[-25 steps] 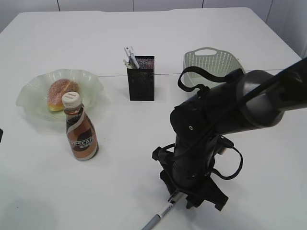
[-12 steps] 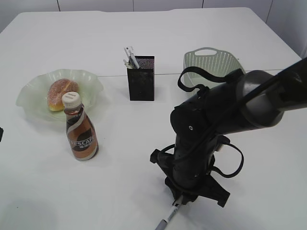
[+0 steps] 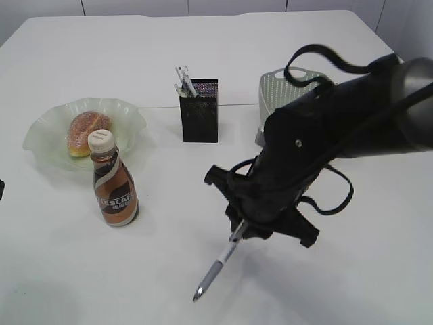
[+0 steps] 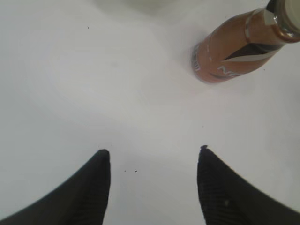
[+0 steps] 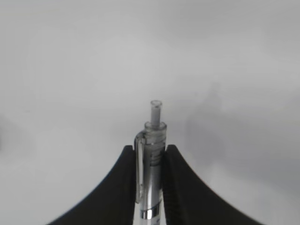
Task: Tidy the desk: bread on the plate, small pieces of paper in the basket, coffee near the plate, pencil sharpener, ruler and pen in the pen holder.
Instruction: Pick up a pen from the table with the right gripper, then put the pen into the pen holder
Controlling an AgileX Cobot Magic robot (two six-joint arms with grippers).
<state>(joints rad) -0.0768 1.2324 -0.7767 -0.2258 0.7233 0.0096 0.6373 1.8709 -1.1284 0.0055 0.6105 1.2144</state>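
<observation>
the large white tabletop (image 3: 61,271) is smooth and matt. the shallow pale-green translucent glass dish (image 3: 40,139), at left, is glossy along its ruffled rim, and the golden-brown bun (image 3: 86,131) in it has a grainy, sugared crust. the small brown bottle (image 3: 115,183) has a shiny label and a matt white cap. the square black box (image 3: 200,112) is fine metal mesh. the clear plastic pen (image 5: 151,159) shows glossy highlights between ribbed matt black fingers (image 5: 176,173).
</observation>
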